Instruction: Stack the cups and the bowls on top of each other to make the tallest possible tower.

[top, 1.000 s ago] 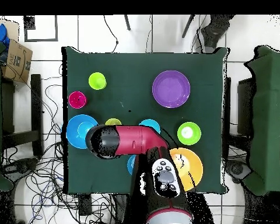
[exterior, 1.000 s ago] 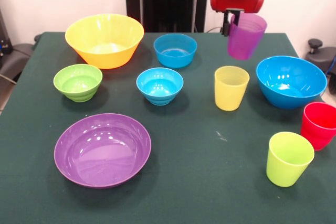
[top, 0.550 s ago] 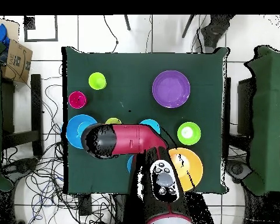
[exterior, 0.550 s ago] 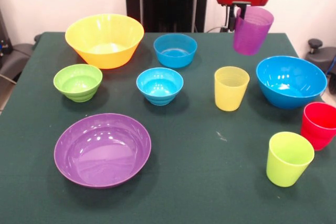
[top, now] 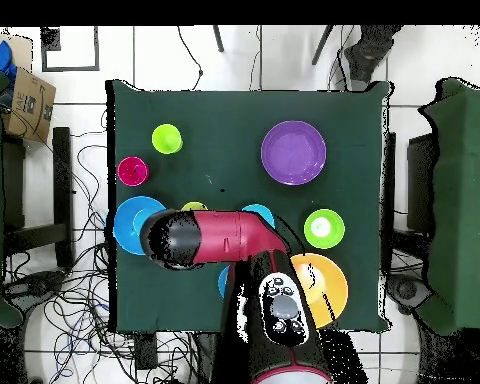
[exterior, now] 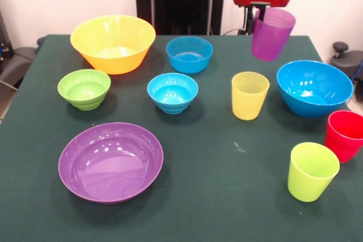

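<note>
The claw (exterior: 258, 16) grips the purple cup (exterior: 272, 33) by its rim, one finger inside the wall, and holds it mouth-up and a bit tilted, well above the desk (exterior: 215, 196), at the far edge btwn the yellow cup (exterior: 249, 95) and the large blue bowl (exterior: 313, 88). Held that high, prob. so it clears the other rims while carried.

No tower yet: every other piece sits apart on the desk. The lime green cup (exterior: 311, 171) stands mouth-up at the near edge, just beside the red cup (exterior: 344, 135); it looks like a fair base, w/ the purple cup likely meant to nest in a cup. Bowls are spread over the rest of the desk: yellow-orange bowl (exterior: 113, 43), green bowl (exterior: 84, 88), two small blue bowls (exterior: 172, 92), purple bowl (exterior: 110, 161). In the overhead view the arm (top: 219, 240) hides the held cup.
</note>
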{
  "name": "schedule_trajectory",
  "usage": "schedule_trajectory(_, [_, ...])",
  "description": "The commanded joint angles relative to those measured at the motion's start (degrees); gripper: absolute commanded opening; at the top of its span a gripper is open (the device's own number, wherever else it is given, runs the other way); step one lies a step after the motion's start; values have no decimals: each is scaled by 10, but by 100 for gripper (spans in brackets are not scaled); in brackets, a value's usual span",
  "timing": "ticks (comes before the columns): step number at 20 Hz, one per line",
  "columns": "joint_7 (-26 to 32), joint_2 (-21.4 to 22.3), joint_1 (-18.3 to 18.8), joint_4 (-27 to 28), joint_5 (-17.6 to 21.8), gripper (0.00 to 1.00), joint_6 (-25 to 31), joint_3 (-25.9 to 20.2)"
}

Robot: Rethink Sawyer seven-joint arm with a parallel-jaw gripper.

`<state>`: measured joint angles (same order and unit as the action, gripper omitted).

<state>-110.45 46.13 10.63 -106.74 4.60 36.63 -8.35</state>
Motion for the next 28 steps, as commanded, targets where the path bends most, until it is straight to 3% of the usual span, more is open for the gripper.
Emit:
schedule_trajectory(1, [11, -47, 7, 57, 22, 0, 34, -38])
schedule_trajectory(16, [27, -82, 9, 101, 39, 0, 29, -32])
schedule_trajectory(28, [40, -97, 25, 87, 59, 0, -11, -31])
